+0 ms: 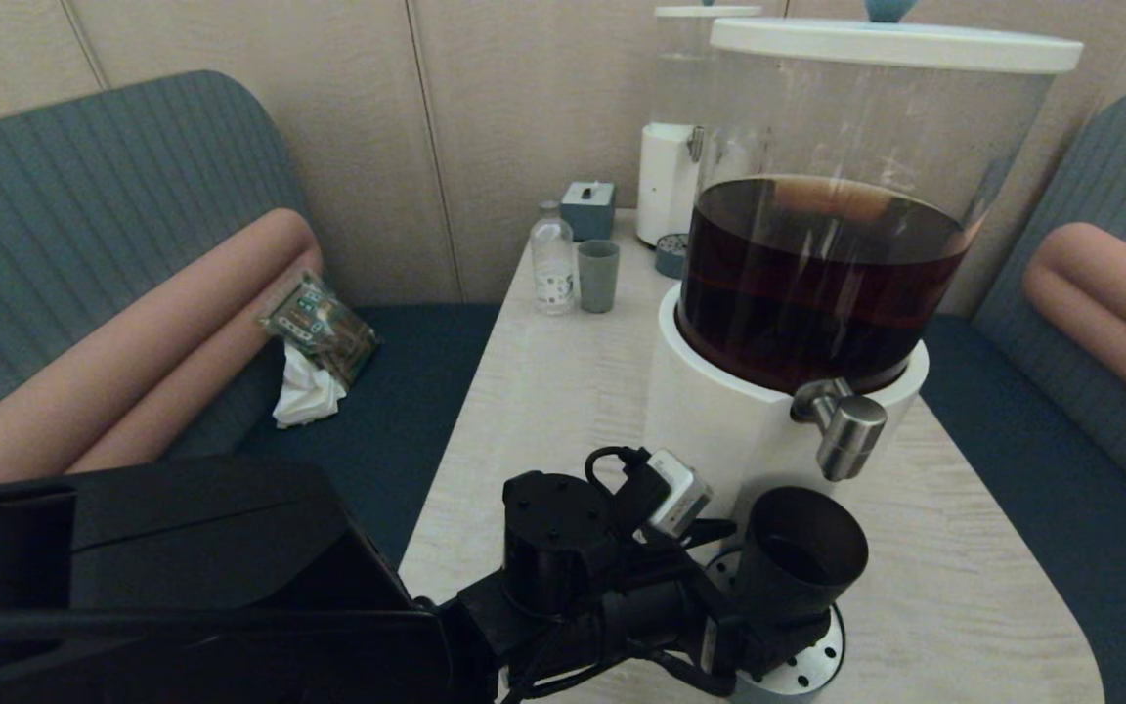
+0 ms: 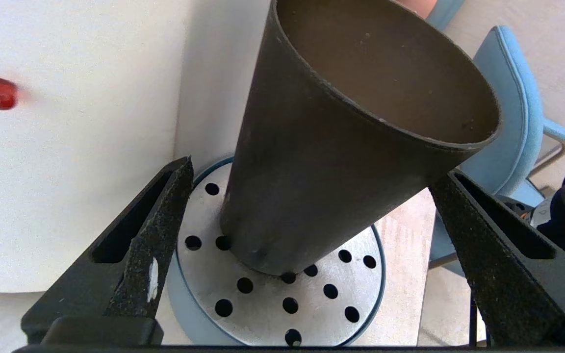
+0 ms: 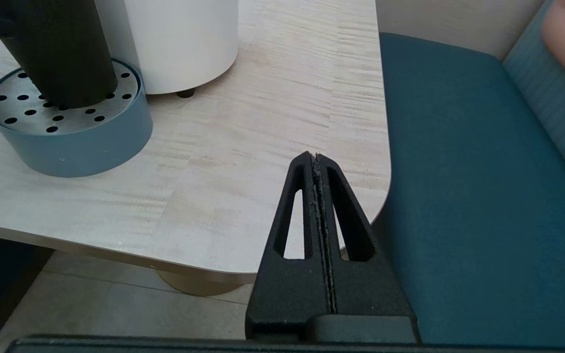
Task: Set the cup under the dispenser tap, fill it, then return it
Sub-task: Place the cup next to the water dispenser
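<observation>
The matte black cup (image 1: 802, 567) (image 2: 336, 162) (image 3: 62, 54) stands upright on the round perforated drip tray (image 1: 807, 665) (image 2: 272, 299) (image 3: 76, 142), below and slightly in front of the brushed-steel dispenser tap (image 1: 846, 425). No liquid shows inside the cup. My left gripper (image 2: 318, 167) is open, with one finger on each side of the cup's lower body and a gap on the dispenser side. The big dispenser's white base (image 1: 719, 420) (image 2: 66, 171) stands just behind. My right gripper (image 3: 314, 156) is shut and empty, hanging over the table's near right corner.
At the table's far end stand a smaller white dispenser (image 1: 671, 176), a grey-green cup (image 1: 598, 276), a clear bottle (image 1: 552, 264) and a small grey box (image 1: 588, 208). A snack packet (image 1: 319, 328) lies on the left bench. Blue benches flank the table (image 3: 263, 122).
</observation>
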You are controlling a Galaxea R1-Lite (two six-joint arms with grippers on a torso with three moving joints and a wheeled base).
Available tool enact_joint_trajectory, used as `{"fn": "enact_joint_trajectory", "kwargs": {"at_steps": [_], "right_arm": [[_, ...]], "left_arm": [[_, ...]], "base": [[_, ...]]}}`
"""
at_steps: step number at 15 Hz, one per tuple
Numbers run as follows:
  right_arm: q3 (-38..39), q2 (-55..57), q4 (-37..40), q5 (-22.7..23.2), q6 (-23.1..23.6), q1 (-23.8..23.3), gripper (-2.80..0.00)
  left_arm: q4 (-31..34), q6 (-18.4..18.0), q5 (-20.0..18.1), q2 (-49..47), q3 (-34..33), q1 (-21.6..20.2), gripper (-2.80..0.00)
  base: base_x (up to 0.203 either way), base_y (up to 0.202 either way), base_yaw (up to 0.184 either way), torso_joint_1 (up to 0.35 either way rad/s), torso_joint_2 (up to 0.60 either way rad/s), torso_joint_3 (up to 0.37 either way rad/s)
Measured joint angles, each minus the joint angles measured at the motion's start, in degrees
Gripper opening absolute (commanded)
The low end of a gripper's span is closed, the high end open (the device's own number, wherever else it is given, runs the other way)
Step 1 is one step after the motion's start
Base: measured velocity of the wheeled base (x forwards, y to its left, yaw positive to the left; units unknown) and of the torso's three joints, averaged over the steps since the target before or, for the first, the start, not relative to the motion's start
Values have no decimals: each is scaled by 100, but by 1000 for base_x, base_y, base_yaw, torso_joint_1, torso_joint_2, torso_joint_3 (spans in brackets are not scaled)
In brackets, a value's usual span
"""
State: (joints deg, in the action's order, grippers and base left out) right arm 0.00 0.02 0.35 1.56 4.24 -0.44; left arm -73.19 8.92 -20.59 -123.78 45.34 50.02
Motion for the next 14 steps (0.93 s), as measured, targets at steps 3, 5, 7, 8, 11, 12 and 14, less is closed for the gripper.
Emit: {"fn": "enact_joint_trajectory", "kwargs": {"at_steps": [3,5,7,8,11,12,14], "right_arm": [[0,0,0,0,0,0,-280],[0,0,2,-1,0,0,-280],[0,0,0,0,0,0,-280],[0,0,2,-2,0,0,-280],[0,0,0,0,-2,0,-280],[0,0,0,0,0,0,-280],[0,0,0,0,0,0,-280]], "left_arm": [[26,-3,1,-33,65,23,0],[31,5,4,-44,113,45,0],[32,5,4,-59,149,59,0],[29,5,1,-72,163,59,0],[38,13,4,-105,207,63,0],[40,13,3,-113,231,63,0],[119,3,1,-138,310,67,0]], "base": [[0,0,0,0,0,0],[0,0,0,0,0,0],[0,0,0,0,0,0],[0,0,0,0,0,0],[0,0,0,0,0,0],[0,0,0,0,0,0],[0,0,0,0,0,0]]}}
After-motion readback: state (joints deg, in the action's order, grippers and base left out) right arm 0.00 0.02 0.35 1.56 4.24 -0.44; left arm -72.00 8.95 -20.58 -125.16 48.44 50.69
